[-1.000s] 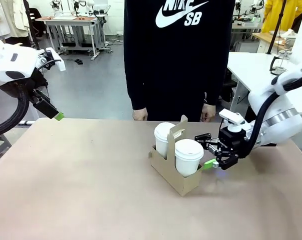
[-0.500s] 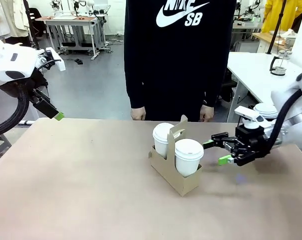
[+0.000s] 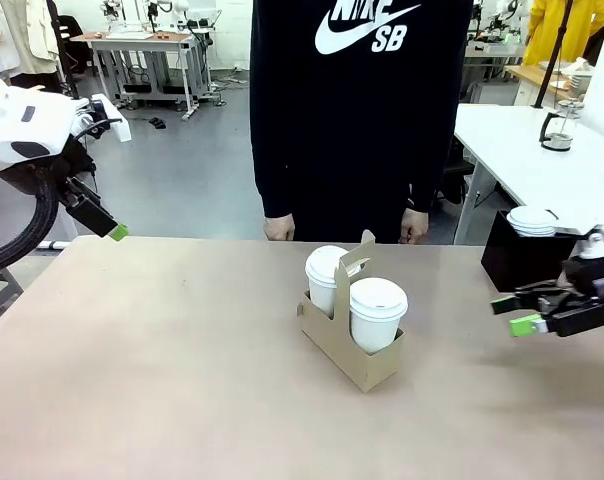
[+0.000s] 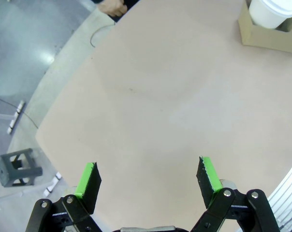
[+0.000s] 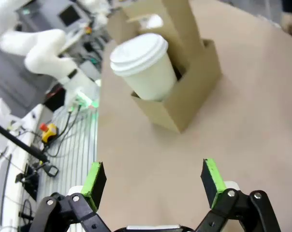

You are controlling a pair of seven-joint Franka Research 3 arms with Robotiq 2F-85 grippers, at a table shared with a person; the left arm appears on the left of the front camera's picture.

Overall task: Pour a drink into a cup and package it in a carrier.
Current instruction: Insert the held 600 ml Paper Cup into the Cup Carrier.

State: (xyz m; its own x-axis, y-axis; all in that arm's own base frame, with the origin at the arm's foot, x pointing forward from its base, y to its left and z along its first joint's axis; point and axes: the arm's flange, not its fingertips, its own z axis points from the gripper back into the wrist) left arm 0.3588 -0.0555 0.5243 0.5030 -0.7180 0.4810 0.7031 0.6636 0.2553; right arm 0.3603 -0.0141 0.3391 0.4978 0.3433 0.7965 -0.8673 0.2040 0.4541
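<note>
The right gripper (image 3: pixel 517 314) hangs low over the right edge of the surface (image 3: pixel 162 380), its fingers spread wide and holding nothing, well apart from the carrier (image 3: pixel 348 345). Its wrist view shows the same: two green pads (image 5: pixel 211 176) far apart with bare surface between them, and beyond them the carrier (image 5: pixel 184 92) with a lidded white cup (image 5: pixel 145 65) seated in its nearer slot. The left gripper (image 4: pixel 148 181) is raised off the far left edge of the surface, seen in the front view as a dark finger with a green tip (image 3: pixel 116 232); its wrist view shows the fingers wide apart and empty, looking down on open surface. The carrier sits a little right of the middle, with two lidded cups (image 3: pixel 377 312) in it, one on each side of the upright handle panel (image 3: pixel 354 262); the near one stands in front of the far one (image 3: pixel 326 277). The left wrist view catches only a corner of the carrier (image 4: pixel 269 36) and one cup lid (image 4: pixel 274 10) at its top right, plus a hand (image 4: pixel 112 7) at the far edge. The front view alone shows the person (image 3: pixel 357 110) in a black top standing at the far side, hands (image 3: pixel 278 230) resting at the surface's edge, and a black box (image 3: pixel 522 255) with a stack of white lids (image 3: pixel 532 220) on it at the far right, just behind the right gripper. A glass jug (image 3: pixel 556 128) stands on a white table farther back on the right.
</note>
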